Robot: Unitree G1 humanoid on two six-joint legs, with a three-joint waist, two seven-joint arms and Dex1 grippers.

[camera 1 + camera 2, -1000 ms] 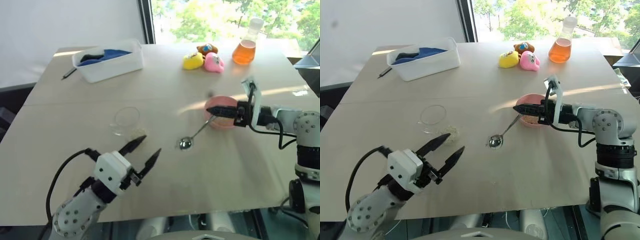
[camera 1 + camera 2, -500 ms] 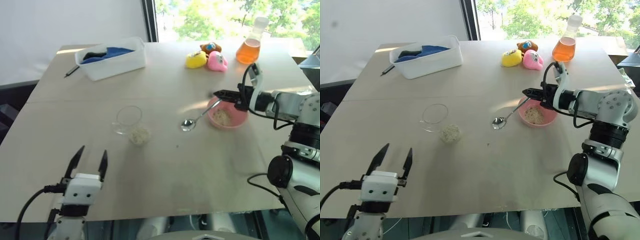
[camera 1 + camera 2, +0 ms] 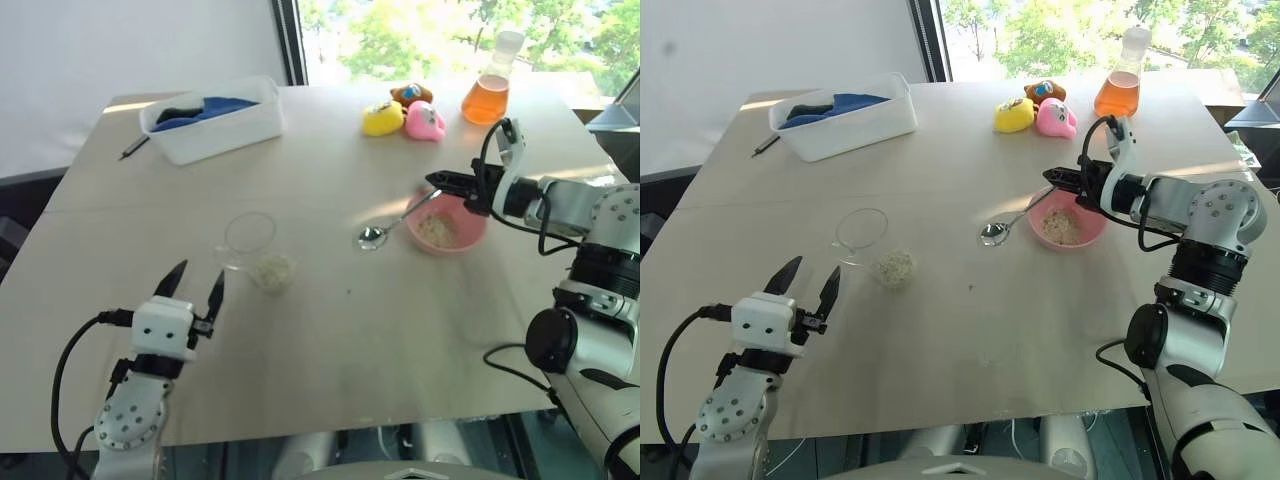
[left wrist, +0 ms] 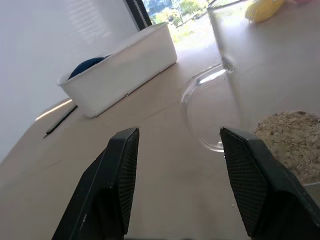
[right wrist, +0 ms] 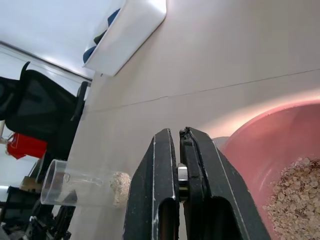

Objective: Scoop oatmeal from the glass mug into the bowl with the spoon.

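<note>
Oatmeal [image 3: 272, 269] is lying inside the upright glass mug [image 3: 252, 240] on the tabletop [image 3: 330, 330] and in the pink bowl [image 3: 445, 225]. Left tool [image 3: 196, 283] is hovering open nearby; right tool [image 3: 436, 179] is clamping the spoon [image 3: 388, 227].

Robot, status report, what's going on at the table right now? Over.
Left tool open, empty, near upright glass mug. Right tool shut on spoon beside pink bowl. Oatmeal inside mug.

A white tub [image 3: 215, 122] with blue stuff, a dark pen [image 3: 137, 147], three toys [image 3: 405, 114] and an orange flask [image 3: 488, 90] sit on the counter [image 3: 400, 330].
</note>
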